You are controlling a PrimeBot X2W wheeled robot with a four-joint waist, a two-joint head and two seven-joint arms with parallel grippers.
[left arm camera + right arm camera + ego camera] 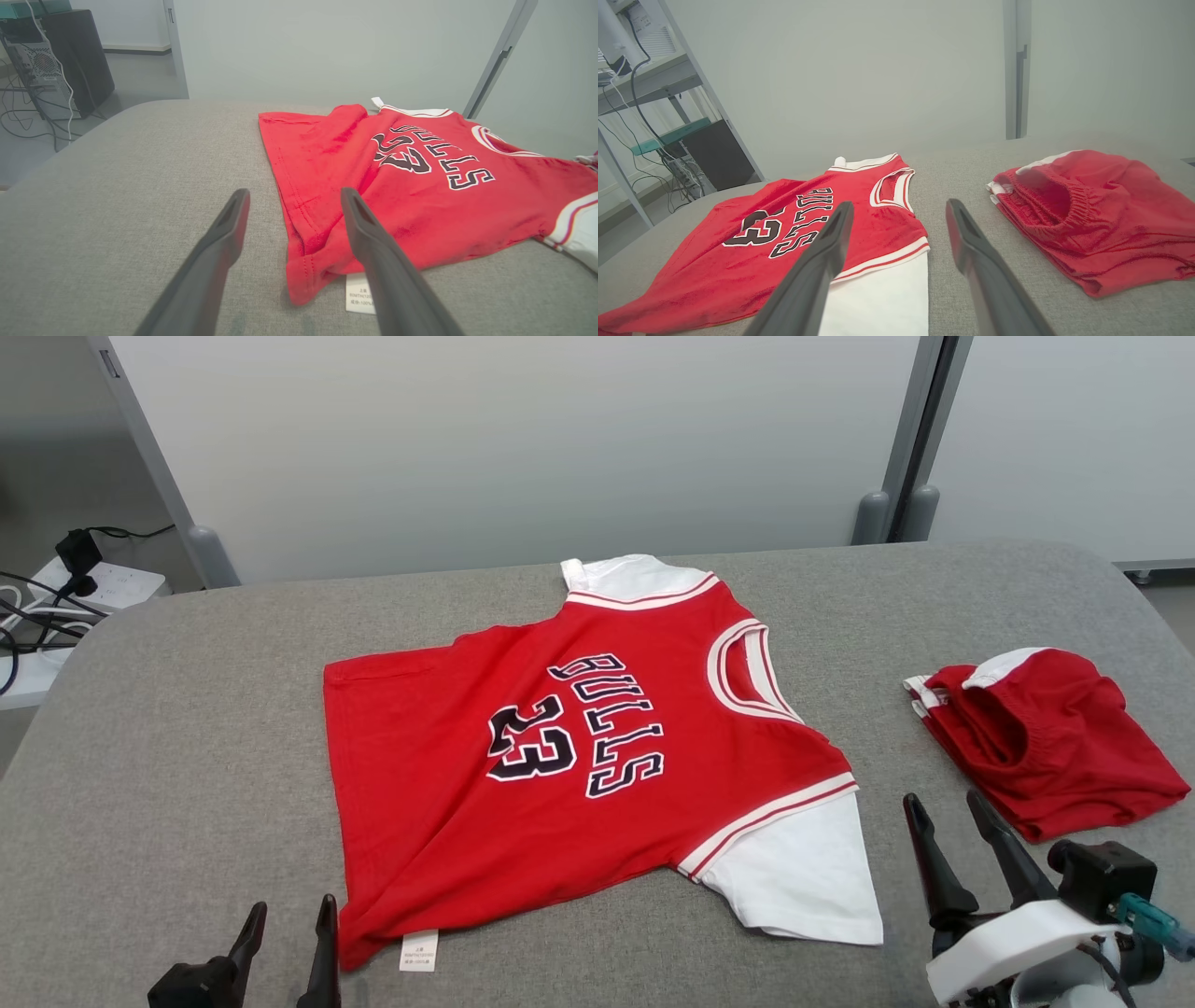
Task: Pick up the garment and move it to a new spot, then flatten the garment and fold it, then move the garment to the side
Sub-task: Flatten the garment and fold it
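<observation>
The garment (560, 747) is a red jersey with white sleeves and black "BULLS 23" lettering, spread nearly flat on the grey padded table (205, 709), collar toward the right. Its hem corner with a white label lies by my left gripper (289, 919), which stands open at the table's near left edge. In the left wrist view the open left gripper (294, 198) points nearly level, short of the garment (420, 186) hem corner. My right gripper (938, 807) is open just right of the near white sleeve. The right wrist view has the right gripper (899, 210) over bare table beside the garment (784, 233).
A folded pair of red shorts (1046, 747) lies at the table's right side, seen also as red shorts (1087, 219) in the right wrist view. White partition panels stand behind the table. A power strip with cables (93, 583) sits off the far left.
</observation>
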